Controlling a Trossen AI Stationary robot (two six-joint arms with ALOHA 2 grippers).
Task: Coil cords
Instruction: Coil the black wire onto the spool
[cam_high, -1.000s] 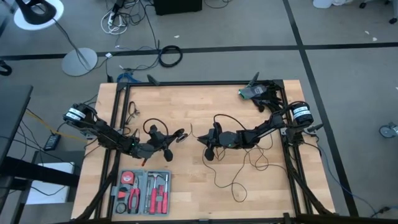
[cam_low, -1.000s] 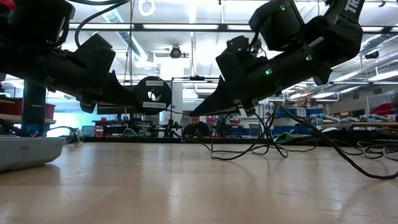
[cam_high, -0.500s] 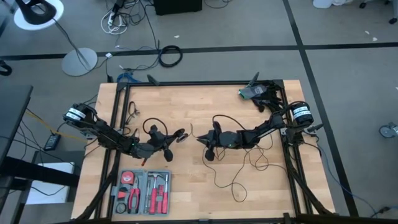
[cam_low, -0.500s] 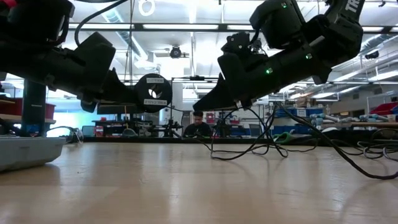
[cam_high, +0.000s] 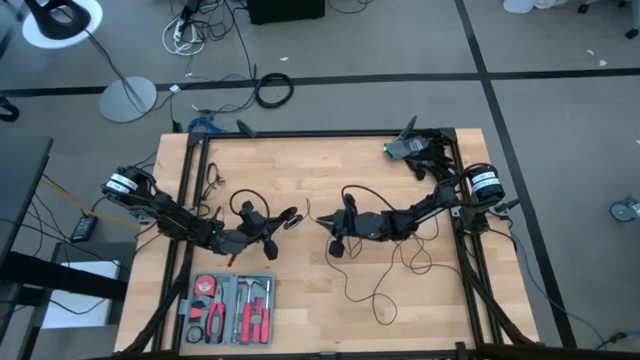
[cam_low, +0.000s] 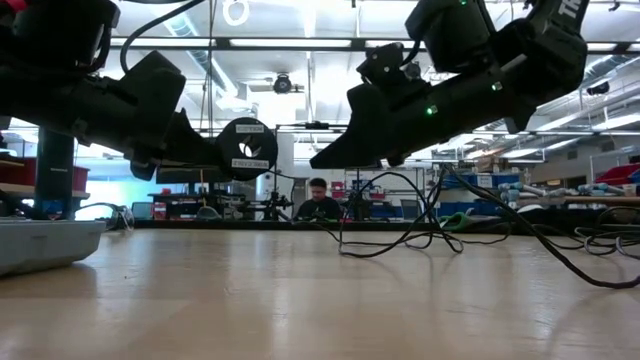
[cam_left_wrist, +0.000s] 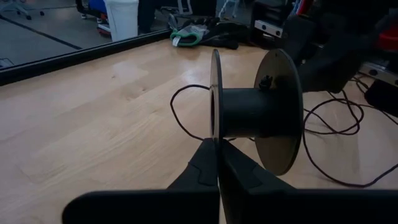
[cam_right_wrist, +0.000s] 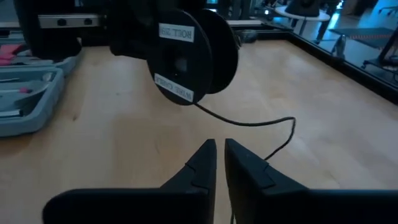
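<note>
At mid-worktop (cam_high: 320, 170), left gripper (cam_left_wrist: 216, 163) jaws clamped on spool (cam_left_wrist: 249, 112) flange; right gripper (cam_right_wrist: 219, 155) jaws nearly together, empty; cord (cam_right_wrist: 249, 121) thin, limp, light: pinch near spool

Bright, even overhead strip lights (cam_low: 300, 42); glare on pale wooden tabletop (cam_low: 300, 300); arms backlit, near-black; foreground soft.

Left dark six-joint arm reaches inward from left edge, low over desk; its two-finger hand (cam_high: 283, 219) fully closed. Right dark arm reaches from right side toward centre; its hand (cam_high: 318, 224) nearly closed, small gap, holds nothing.
</note>
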